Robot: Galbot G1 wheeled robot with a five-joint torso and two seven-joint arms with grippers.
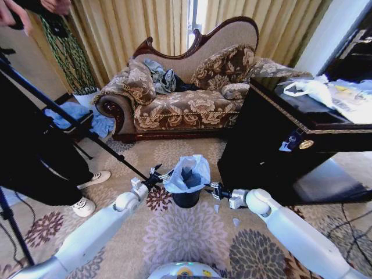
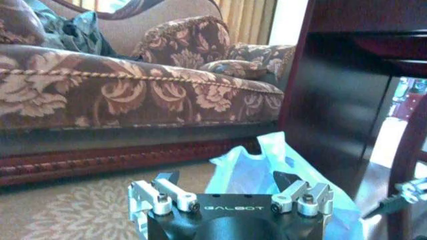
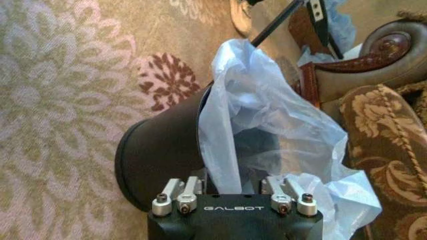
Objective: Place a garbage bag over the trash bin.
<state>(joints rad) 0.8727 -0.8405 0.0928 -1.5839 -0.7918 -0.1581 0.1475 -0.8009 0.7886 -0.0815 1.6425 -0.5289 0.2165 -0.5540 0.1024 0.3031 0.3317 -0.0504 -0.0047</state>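
Lower centre: the pale blue translucent plastic garbage bag (image 1: 187, 172) sits in the small black cylindrical trash bin (image 1: 186, 199). The left gripper (image 1: 157, 174) and right gripper (image 1: 213, 189), both spread, flank the rim. Judged step: cuffing; next, draw the plastic down outside.

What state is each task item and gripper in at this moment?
garbage bag: inside the bin, mouth open and standing up above the rim, not yet folded over it.
trash bin: upright on the carpet, bag in it.
left gripper: open, at the bag's left edge.
right gripper: open, at the bin's right side.
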